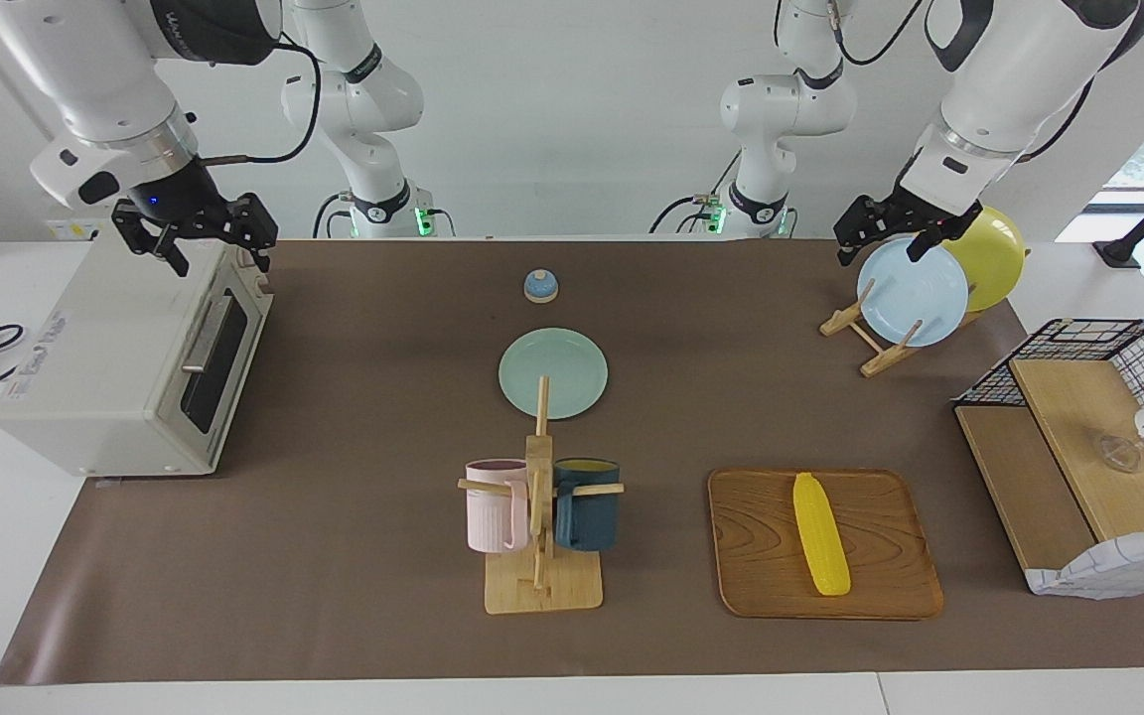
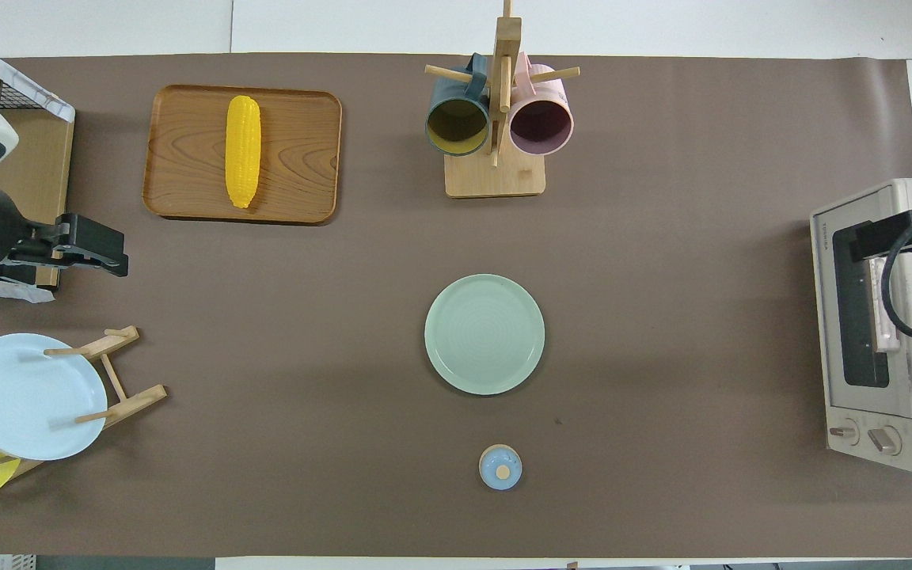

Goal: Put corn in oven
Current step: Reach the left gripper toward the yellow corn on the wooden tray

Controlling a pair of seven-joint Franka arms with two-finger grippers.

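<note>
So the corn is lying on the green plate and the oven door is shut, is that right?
Not quite. The corn lies on the wooden tray, not on the green plate, which holds nothing. The facing view shows this, and the overhead view agrees. The oven door is shut, as you said.

white jointed arms (image 1: 989, 89) — black grippers (image 1: 197, 230), black cables, green base lights.

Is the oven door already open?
No. The oven has its dark glass door shut flush, and the corn lies on the wooden tray.
</note>
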